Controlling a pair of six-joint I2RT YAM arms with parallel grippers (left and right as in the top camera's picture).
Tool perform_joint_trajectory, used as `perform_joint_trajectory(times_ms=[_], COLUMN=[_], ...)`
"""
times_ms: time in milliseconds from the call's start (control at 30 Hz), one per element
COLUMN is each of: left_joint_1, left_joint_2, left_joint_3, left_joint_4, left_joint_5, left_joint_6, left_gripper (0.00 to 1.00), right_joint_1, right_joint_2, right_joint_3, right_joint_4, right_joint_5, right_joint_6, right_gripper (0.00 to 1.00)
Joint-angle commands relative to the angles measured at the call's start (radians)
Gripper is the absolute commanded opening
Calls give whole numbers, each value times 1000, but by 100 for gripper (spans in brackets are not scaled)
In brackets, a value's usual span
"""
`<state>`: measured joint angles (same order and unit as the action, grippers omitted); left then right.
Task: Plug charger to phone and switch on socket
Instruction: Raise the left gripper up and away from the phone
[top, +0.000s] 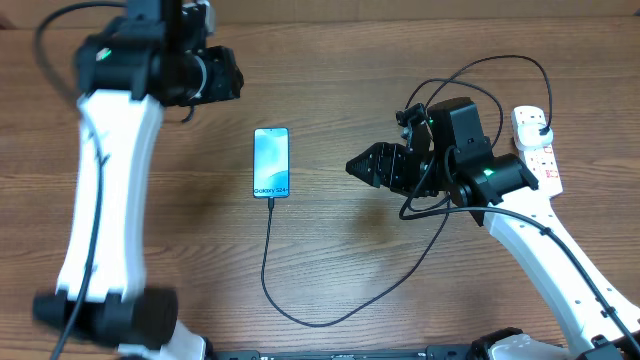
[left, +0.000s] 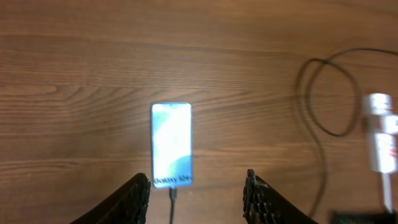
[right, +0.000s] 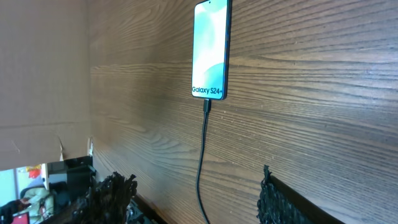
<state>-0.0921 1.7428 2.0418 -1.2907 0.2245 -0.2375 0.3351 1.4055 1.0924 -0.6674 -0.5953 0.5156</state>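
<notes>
The wooden table (top: 330, 60) carries the phone (top: 271, 162) flat and screen up, slightly left of frame centre in the overhead view. The charger (top: 266, 265) joins the phone's lower edge, runs down the frame, curves across lower centre and rises rightward. The socket (top: 536, 150) lies at the right edge, where the charger's loops reach its upper end.

One phone (top: 271, 162), one charger (top: 264, 262), one socket (top: 537, 155), one left end effector (left: 196, 185), one right end effector (right: 193, 180)
</notes>
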Motion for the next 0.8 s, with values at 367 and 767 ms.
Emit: perform_joint_trajectory(times_ms=[367, 767], left_joint_1=[-8, -8], left_joint_2=[-258, -242], left_joint_3=[9, 8], left_joint_4=[-132, -135], left_joint_5=[37, 34], left_joint_6=[-13, -13], left_gripper=[100, 100], right_joint_1=[-4, -4], right_joint_2=[-294, -636], right_joint_3=[16, 16], right_joint_4=[-76, -158], right_joint_5=[153, 375], right_joint_6=[-129, -128], right_gripper=[88, 100])
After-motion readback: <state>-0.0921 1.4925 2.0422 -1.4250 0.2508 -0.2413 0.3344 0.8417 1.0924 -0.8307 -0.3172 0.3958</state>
